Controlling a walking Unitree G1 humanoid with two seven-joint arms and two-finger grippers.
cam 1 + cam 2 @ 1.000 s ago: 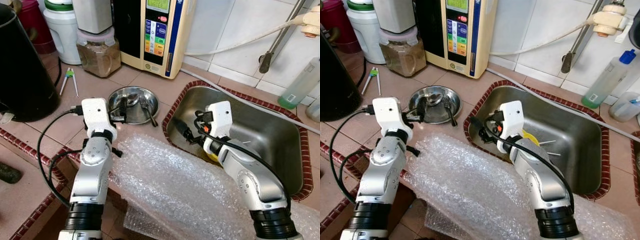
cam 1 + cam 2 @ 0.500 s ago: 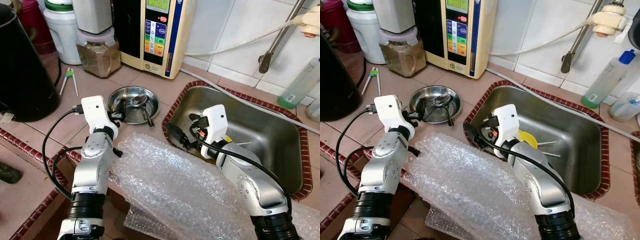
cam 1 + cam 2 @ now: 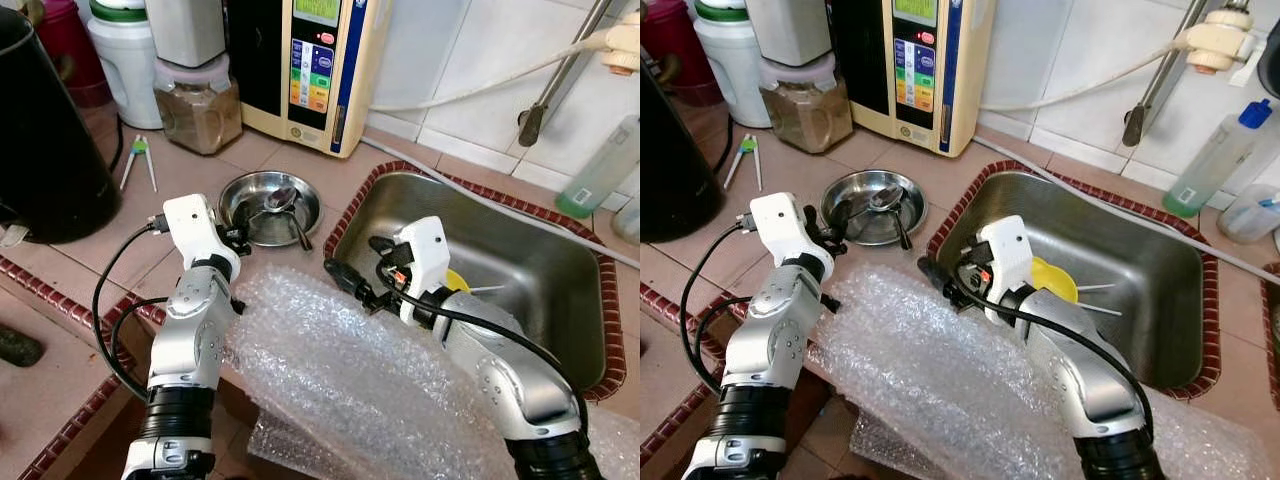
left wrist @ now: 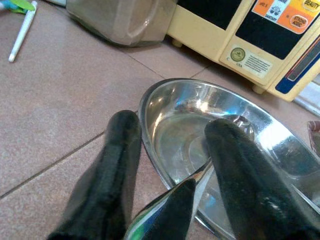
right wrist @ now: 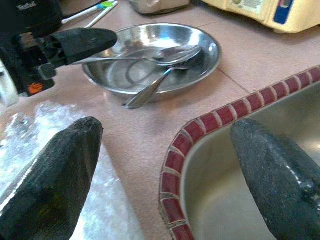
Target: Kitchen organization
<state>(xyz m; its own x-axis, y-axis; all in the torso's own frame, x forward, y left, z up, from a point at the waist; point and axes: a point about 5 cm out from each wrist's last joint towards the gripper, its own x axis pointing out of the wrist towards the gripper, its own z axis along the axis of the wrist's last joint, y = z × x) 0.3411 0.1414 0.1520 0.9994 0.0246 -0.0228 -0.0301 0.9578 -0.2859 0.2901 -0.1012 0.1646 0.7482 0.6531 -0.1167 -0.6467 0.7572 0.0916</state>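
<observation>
A dark kettle [image 3: 40, 130] stands at the left edge of the tiled counter [image 3: 110, 235], with white-and-green tongs [image 3: 138, 160] lying just beside it. Toward the back wall sit a jar of brown powder [image 3: 197, 105] and a cream water appliance [image 3: 310, 65].

The left gripper [image 4: 170, 165] hovers at the near-left rim of a steel bowl [image 3: 270, 205] that rests on the counter between the appliance and the sink. Its two black fingers stand a little apart on either side of a spoon handle [image 4: 165, 215]; the left wrist view does not make clear whether they actually press on it. The spoon's [image 5: 165, 52] bowl end lies inside the steel bowl, and a second utensil [image 5: 150, 90] lies across it with its handle over the near rim.

A sheet of bubble wrap [image 3: 340, 370] drapes over the counter's front edge below both arms.

The right gripper [image 5: 165, 165] hangs over the brick-red rim at the sink's [image 3: 540, 270] near-left corner, fingers spread wide and holding nothing. A yellow object [image 3: 1050, 280] lies in the sink behind the right arm. A green-tinted bottle [image 3: 1215, 160] stands at the counter's back right.
</observation>
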